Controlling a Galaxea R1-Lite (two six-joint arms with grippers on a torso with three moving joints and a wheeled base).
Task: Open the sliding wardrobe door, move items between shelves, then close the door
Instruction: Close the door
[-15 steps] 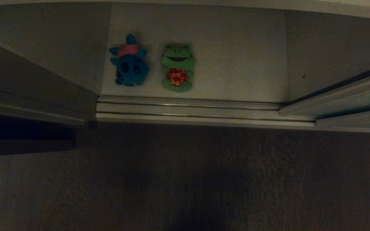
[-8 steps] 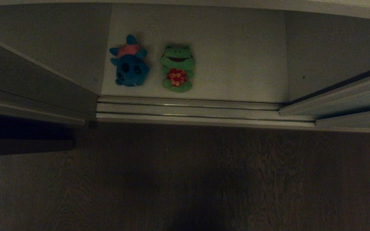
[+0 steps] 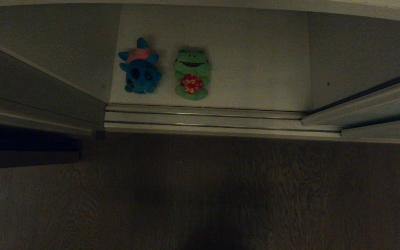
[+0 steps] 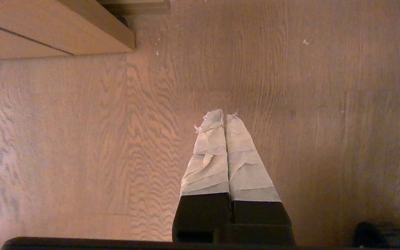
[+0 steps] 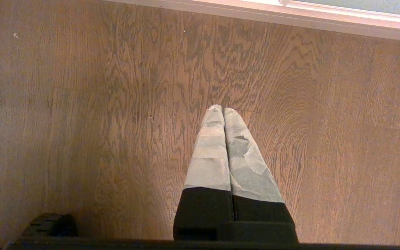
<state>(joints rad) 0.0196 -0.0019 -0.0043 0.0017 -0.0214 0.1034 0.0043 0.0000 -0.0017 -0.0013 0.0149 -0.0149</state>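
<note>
Two items lie side by side on the white shelf [image 3: 255,69] at the bottom of the wardrobe. They are a teal-blue plush with a pink back [image 3: 140,73] and, to its right, a green frog with a red chest [image 3: 191,74]. The sliding wardrobe door [image 3: 366,104] stands off to the right, leaving the opening in front of the toys uncovered. Neither arm shows in the head view. My left gripper [image 4: 223,116] is shut and empty above the wooden floor. My right gripper [image 5: 222,109] is also shut and empty over the floor.
A ribbed metal floor track [image 3: 203,119] runs along the front of the opening. A dark wooden side frame [image 3: 26,158] stands at the left, and its corner shows again [image 4: 92,27] in the left wrist view. Brown wooden floor [image 3: 200,194] lies before the wardrobe.
</note>
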